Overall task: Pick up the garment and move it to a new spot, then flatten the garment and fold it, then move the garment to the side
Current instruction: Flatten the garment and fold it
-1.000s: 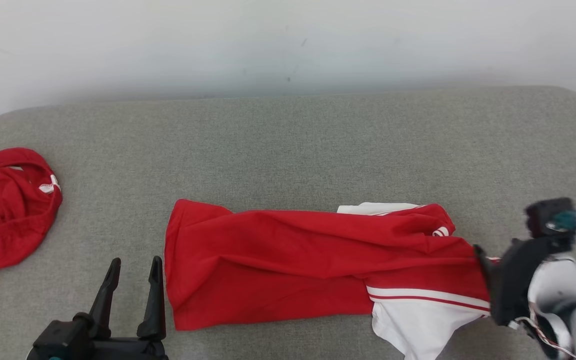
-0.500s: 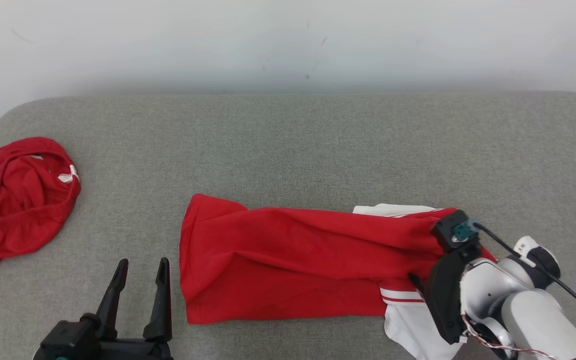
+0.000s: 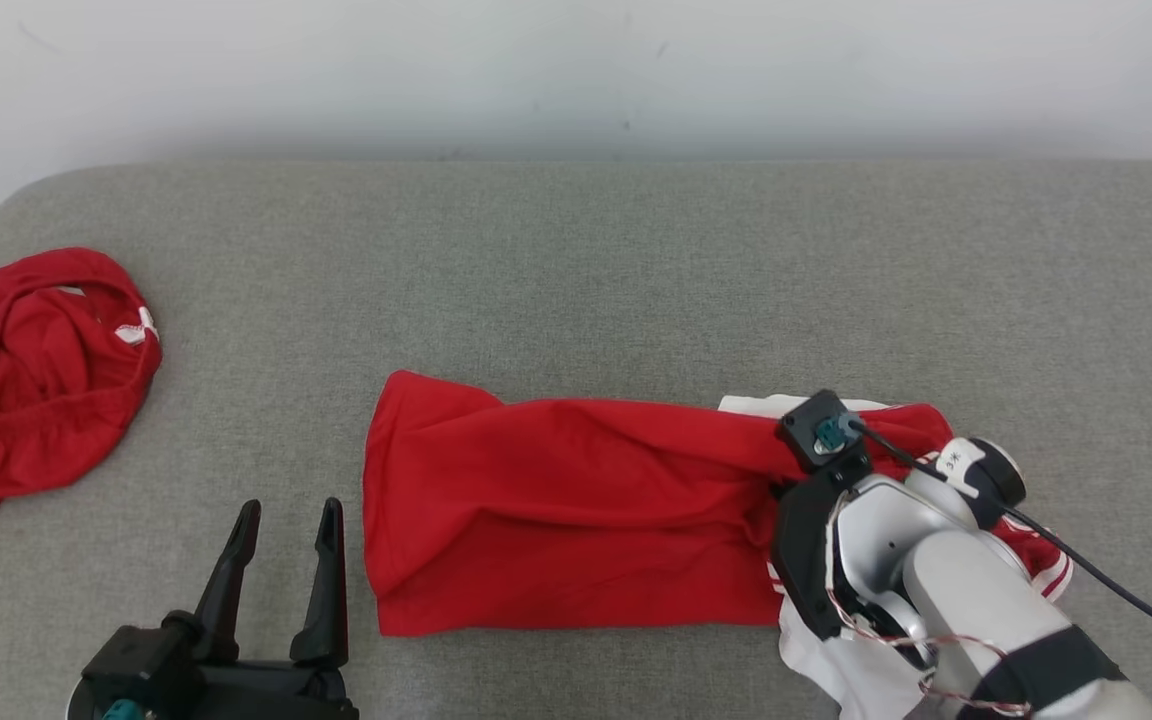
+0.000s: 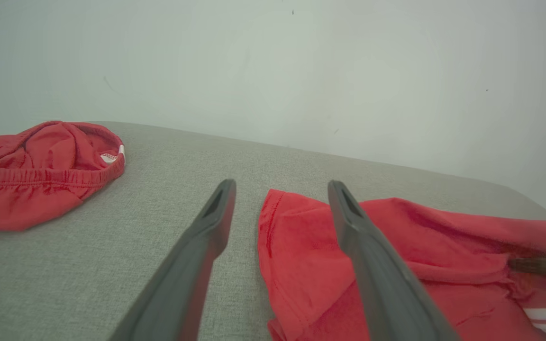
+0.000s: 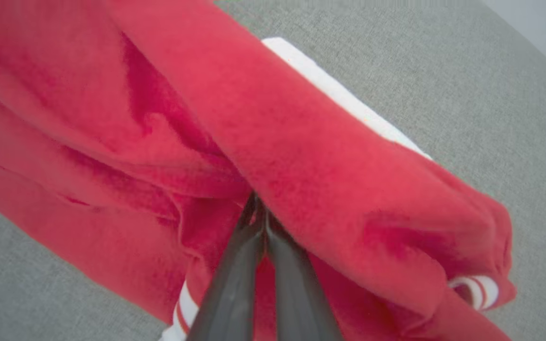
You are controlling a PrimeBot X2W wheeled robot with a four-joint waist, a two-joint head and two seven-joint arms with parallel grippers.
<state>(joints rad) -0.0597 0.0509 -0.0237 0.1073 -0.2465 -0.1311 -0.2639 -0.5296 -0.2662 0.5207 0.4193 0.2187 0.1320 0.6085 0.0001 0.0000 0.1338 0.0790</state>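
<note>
- The red-and-white garment lies stretched sideways on the grey cushioned surface, toward the near edge and right of centre. It is roughly laid out but creased, with folds bunched at its right end.
- The right gripper is closed on a ridge of red cloth at that bunched right end. In the right wrist view its two dark fingers meet with the fabric pinched between their tips. A thick red roll hangs over them, with a white edge beyond it.
- Taking the cloth at a raised fold probably gives the fingers something to bite on, where flat fabric on the cushion would not.
- The left gripper is held raised, just beside the garment's left hem and apart from it. Its fingers are spread wide and hold nothing, so it looks parked ready for that edge.
- A second red garment sits crumpled at the far left, well apart from both grippers.
- By this layout the step in hand is likely a pull or lift to smooth the right end. Folding is not yet begun.
- The risk is that a one-sided tug drags the whole piece instead of flattening it.
</note>
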